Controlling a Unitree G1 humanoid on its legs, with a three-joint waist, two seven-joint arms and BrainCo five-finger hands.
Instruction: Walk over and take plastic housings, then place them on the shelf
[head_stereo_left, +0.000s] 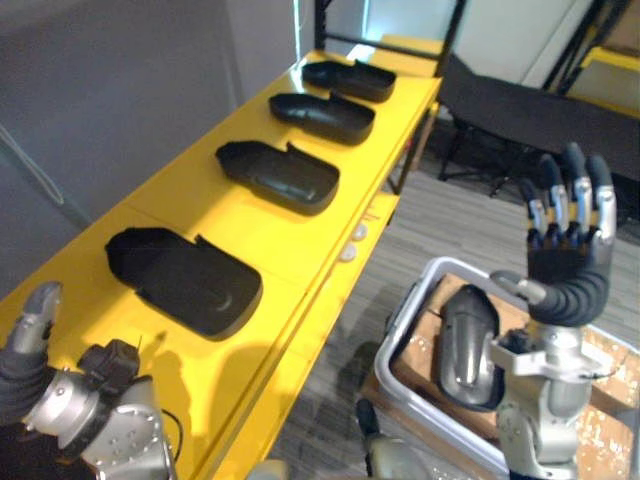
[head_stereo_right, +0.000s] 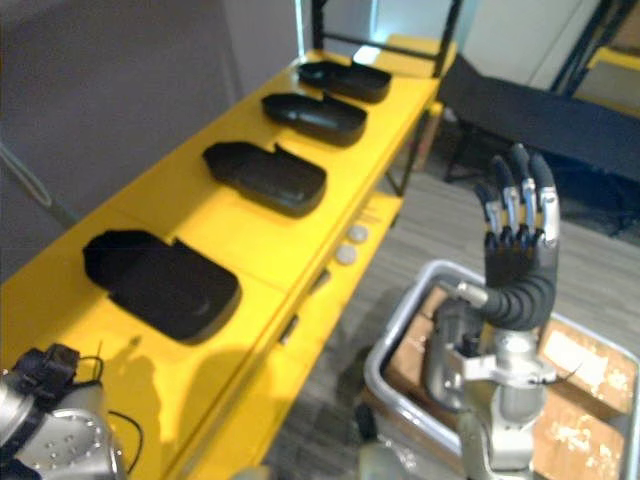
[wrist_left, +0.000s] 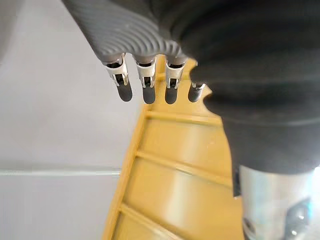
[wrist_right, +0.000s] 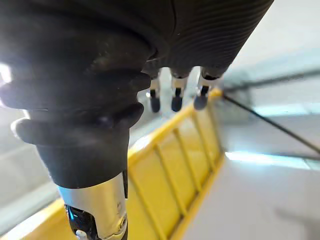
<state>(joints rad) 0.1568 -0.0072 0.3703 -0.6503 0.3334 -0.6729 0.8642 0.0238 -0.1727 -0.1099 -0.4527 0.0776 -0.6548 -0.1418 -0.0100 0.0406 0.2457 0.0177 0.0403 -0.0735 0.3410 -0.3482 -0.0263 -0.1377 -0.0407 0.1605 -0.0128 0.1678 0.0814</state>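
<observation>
Several black plastic housings lie in a row on the yellow shelf (head_stereo_left: 290, 250); the nearest housing (head_stereo_left: 185, 280) is at the front and the farthest (head_stereo_left: 350, 78) at the back. Another dark housing (head_stereo_left: 468, 345) lies in a white bin (head_stereo_left: 400, 335) on the floor to the right. My right hand (head_stereo_left: 565, 255) is raised above that bin, open, its fingers (wrist_right: 175, 95) straight and holding nothing. My left hand (head_stereo_left: 30, 340) is low at the shelf's near left corner, its fingers (wrist_left: 145, 85) straight and empty.
A grey wall runs along the shelf's left side. A black folding cot (head_stereo_left: 540, 110) stands at the back right, beside dark rack uprights. Cardboard (head_stereo_left: 610, 420) boxes fill the bin. Two small white discs (head_stereo_left: 352, 243) sit on the shelf's lower edge.
</observation>
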